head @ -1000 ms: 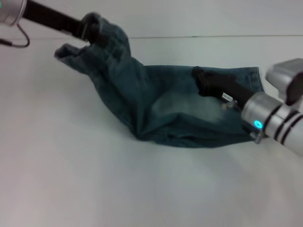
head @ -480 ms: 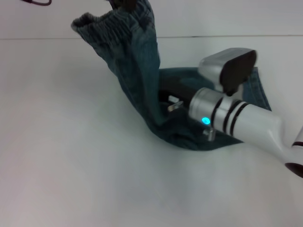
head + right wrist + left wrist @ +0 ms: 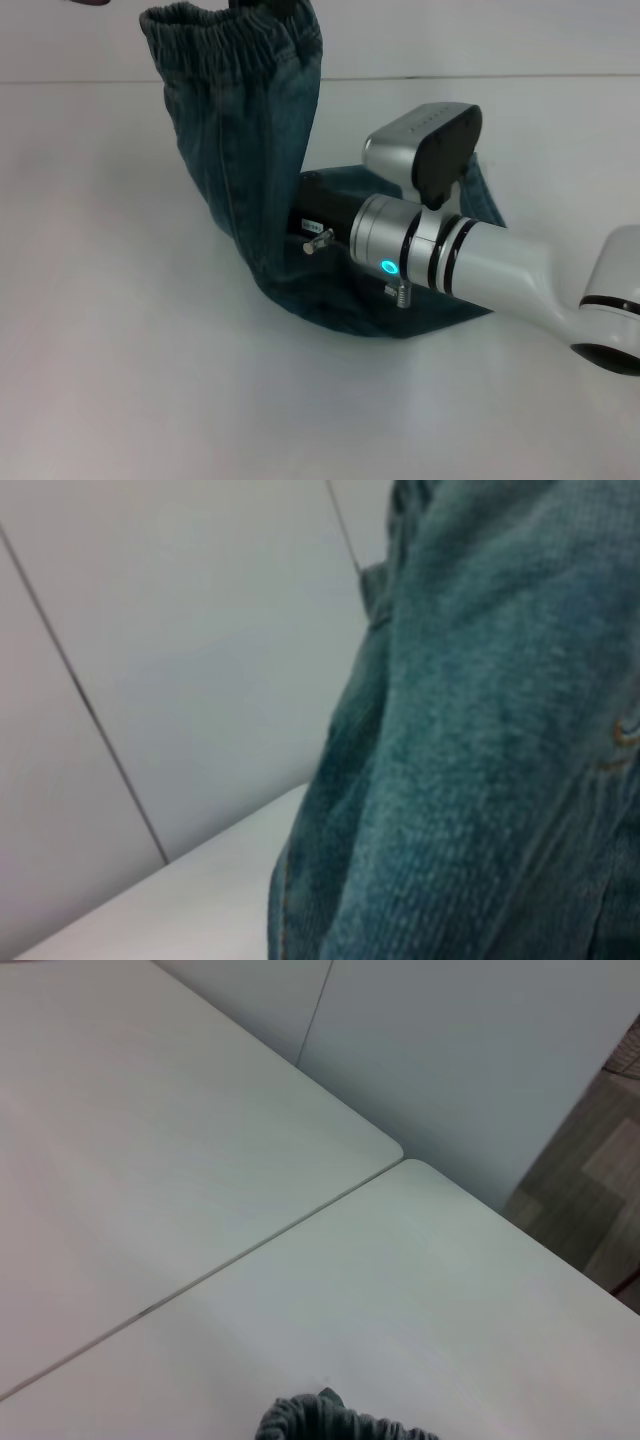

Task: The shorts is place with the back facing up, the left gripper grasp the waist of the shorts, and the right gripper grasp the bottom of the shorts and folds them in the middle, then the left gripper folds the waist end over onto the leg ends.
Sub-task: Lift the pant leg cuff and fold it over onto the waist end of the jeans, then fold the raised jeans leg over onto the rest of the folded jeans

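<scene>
Shorts (image 3: pixel 250 170) stand half lifted off the white table (image 3: pixel 120 380) in front of you: the lower part lies flat near the middle, and the rest rises in a steep sheet toward the far left. Nearest you in the head view is the right arm, coming in from the right edge, its silver wrist with a lit cyan dot over the flat denim. The right gripper (image 3: pixel 312 222) points left into the base of the raised cloth; its tips are hidden behind the fold, so you cannot tell whether they are apart or together. Farther back, the waist of the shorts (image 3: pixel 225 28) is held high at the top edge, its ruched band spread wide. The left gripper (image 3: pixel 262 8) shows only as a dark shape at that band, seemingly clamped on it.

Your right wrist view adds what the head view lacks: close denim weave with orange stitching, and a white panelled wall behind. Your left wrist view shows only a scrap of gathered waistband (image 3: pixel 340 1422), the table seam and a patch of floor beyond.
</scene>
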Robot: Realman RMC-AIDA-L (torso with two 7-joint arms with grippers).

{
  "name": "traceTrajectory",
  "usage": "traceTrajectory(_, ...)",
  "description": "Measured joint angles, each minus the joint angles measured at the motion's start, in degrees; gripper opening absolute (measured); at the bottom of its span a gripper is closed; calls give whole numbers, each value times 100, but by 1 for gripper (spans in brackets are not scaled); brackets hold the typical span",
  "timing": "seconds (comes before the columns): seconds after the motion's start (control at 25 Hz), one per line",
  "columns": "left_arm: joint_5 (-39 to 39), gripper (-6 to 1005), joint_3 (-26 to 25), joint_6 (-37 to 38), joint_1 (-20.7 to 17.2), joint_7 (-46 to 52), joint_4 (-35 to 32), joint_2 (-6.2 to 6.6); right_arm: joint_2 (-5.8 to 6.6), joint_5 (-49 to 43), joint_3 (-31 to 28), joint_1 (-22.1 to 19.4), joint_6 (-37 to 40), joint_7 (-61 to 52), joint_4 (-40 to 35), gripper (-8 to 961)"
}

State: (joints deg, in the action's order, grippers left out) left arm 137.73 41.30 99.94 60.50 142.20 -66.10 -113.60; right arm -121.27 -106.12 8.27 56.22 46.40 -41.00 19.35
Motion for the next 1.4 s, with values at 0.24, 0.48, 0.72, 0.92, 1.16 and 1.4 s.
traceTrajectory(0.24,-33,113,4,-66,-126,-42,29,-38,24,-538,-353,-234,-278,45,-171,20)
traceTrajectory(0.48,-284,135,41,-232,-292,-148,99,-153,58,-513,-465,-805,41,77,-755,20)
traceTrajectory(0.72,-507,158,58,-363,-331,-457,464,-387,112,-424,-1521,-1474,714,80,-1638,19)
traceTrajectory(0.92,-793,176,71,-657,-301,-935,1041,-655,150,220,-2215,-1810,1401,79,-1955,19)
traceTrajectory(1.16,-1020,198,264,-1326,-126,-1676,2157,-953,153,1400,-2329,-2092,2058,31,-1957,19)
traceTrajectory(1.4,-1220,220,929,-2433,-144,-1727,2771,-1066,149,1493,-2292,-2161,2195,22,-1937,19)
